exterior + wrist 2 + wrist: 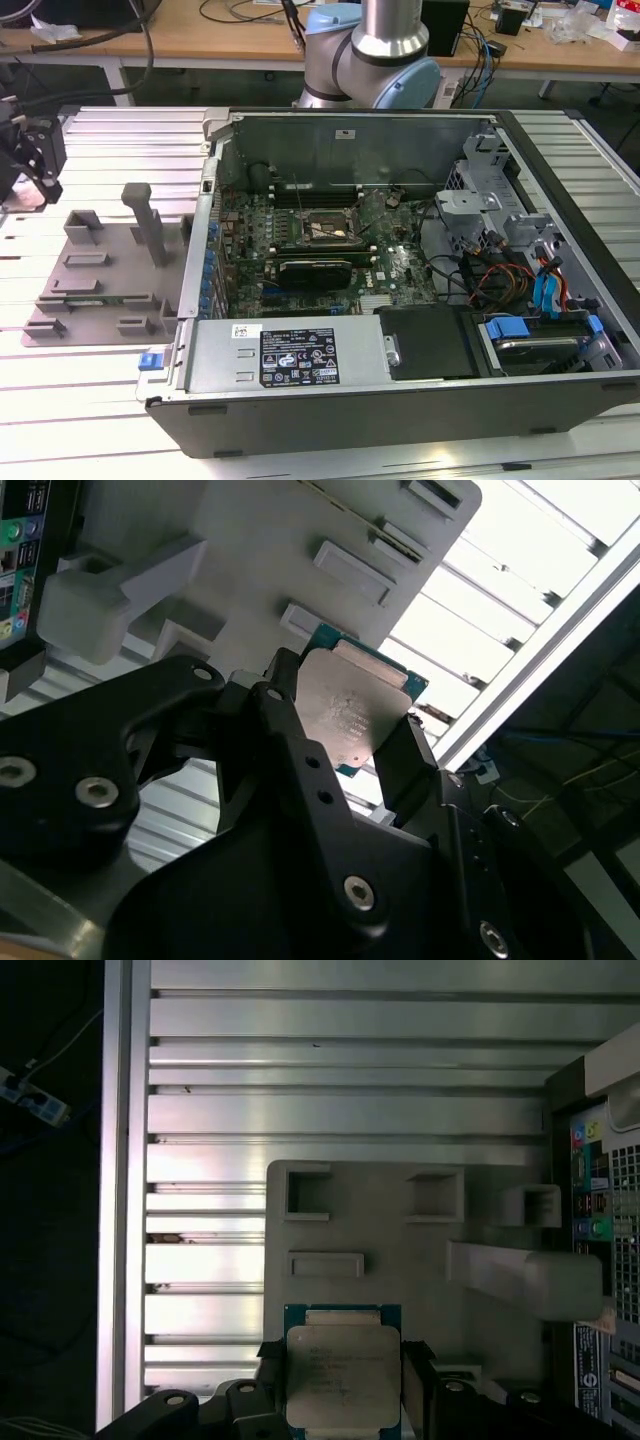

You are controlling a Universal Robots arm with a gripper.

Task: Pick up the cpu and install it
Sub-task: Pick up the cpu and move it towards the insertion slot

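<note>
Between the 2 black fingers (402, 765) of the gripper (345, 715) sits the cpu (352, 712), a small flat square with a dull silver metal top and a green edge showing round it; the fingers are clamped on 2 opposite sides of it, as the first wrist view shows too, with the cpu (343, 1375) pinched between the fingers (418, 1368); in both wrist views the chip is seen against the grey plastic tray (400, 1260), which carries several raised blocks and pockets; whether the chip is clear of the tray's surface I cannot tell; the tray rests on a table of ribbed aluminium slats (350, 1110); in the exterior view the gripper (35, 150) hangs at the far left, near the tray's (105, 290) left end; just beside the tray, on the exterior view's right, lies an open computer case (400, 400); inside it is a green motherboard (400, 270) with a black socket frame (325, 228) near its middle, well apart from the gripper; the arm's base (385, 40) stands behind the case.
</note>
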